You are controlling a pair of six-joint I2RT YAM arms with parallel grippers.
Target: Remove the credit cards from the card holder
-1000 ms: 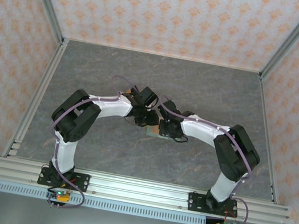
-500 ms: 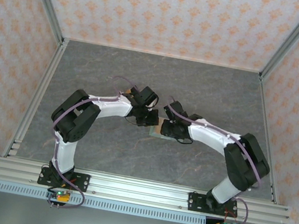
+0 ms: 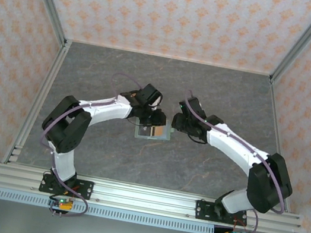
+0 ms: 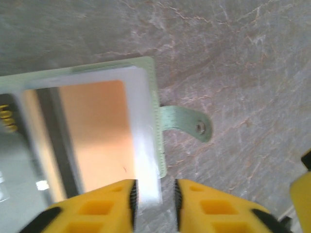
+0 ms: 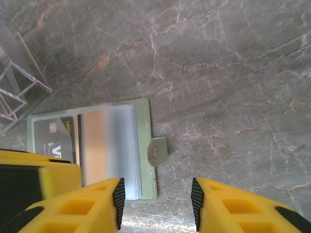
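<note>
A flat sage-green card holder (image 5: pixel 144 121) lies open in the middle of the grey stone desk (image 3: pixel 208 89), a golden-brown card (image 4: pixel 92 131) inside. The left fingers (image 4: pixel 116 206), at its 12 o'clock, sit slightly apart over its pale edge. The right fingers (image 5: pixel 218 201), at 2 o'clock, are spread, empty.

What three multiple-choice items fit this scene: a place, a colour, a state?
1. On the table, the holder lies: A at the far left corner; B in the centre; C at the near right corner.
2. Its tab is: A green; B red; C black.
3. The right gripper is: A shut on a card; B shut on the tab; C open.
Key: 1 B, the top view shows it mid-table; 2 A, sage green in both wrist views; 3 C, bare table shows between its fingers.
</note>
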